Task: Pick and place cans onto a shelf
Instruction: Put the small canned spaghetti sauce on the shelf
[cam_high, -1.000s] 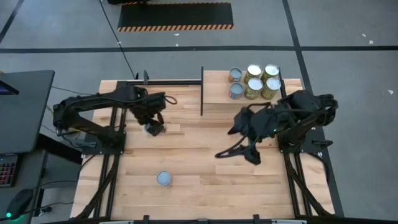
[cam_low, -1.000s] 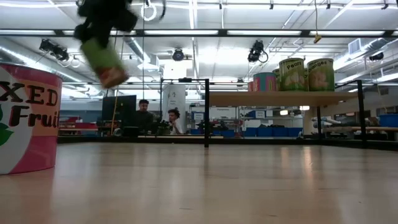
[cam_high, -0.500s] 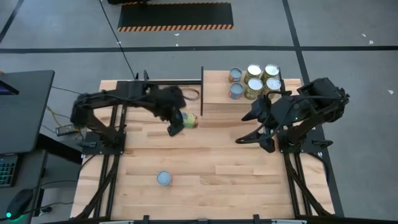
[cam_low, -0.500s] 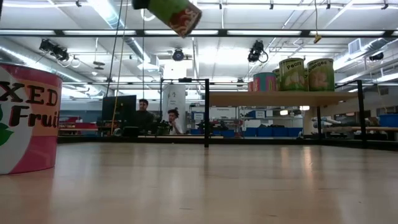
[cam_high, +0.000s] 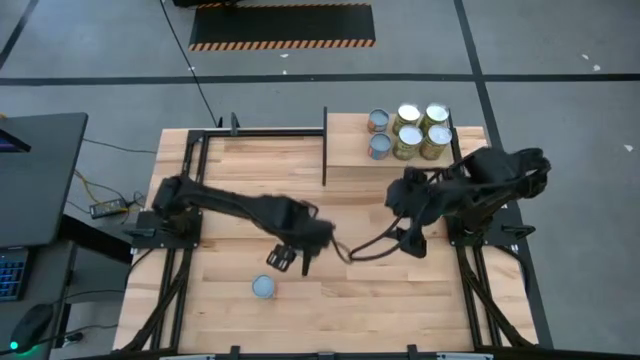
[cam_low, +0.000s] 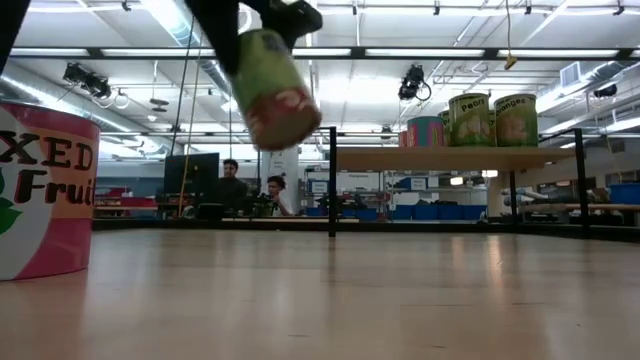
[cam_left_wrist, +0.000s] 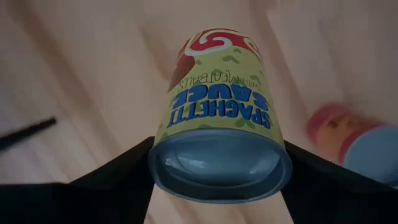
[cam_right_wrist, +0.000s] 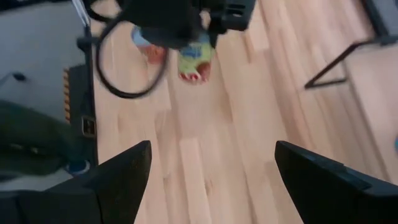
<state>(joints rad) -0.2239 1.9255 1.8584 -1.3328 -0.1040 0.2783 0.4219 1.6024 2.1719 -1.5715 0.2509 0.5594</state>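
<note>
We see the left gripper (cam_high: 292, 255) clamped on a yellow-green spaghetti can (cam_left_wrist: 219, 118), one dark finger pressing each side of it. The wrist view looks along the tin from its silvery end, with the label's lettering and red swirl beyond. In the low view this spaghetti can (cam_low: 272, 88) hangs tilted and clear of the tabletop (cam_low: 330, 300), its red-marked end lowest. We take the shelf (cam_high: 345, 150) as our landmark: the left gripper hovers well out from the shelf, over the open planks toward the near edge of the table, with the left arm (cam_high: 220, 205) stretched across the boards behind it.

Just beside that gripper, still farther from the shelf, a lone can (cam_high: 263, 287) with a pink label stands on the tabletop; it shows large at the edge of the low view (cam_low: 45, 190) and blurred in the left wrist view (cam_left_wrist: 348, 140).

The right gripper (cam_high: 375, 245) has its fingers (cam_right_wrist: 118, 171) spread wide apart and nothing between them. It sits out in front of the shelf, nearer to it than the left gripper is, pointing toward the left gripper and the carried can, which appear farther off in the right wrist view.

On the shelf itself, six cans (cam_high: 410, 130) stand grouped at the end away from the thin dark upright panel (cam_high: 325, 145). In the low view several of them (cam_low: 470, 118) line the shelf top. Two people sit in the room beyond the table (cam_low: 250, 188).
</note>
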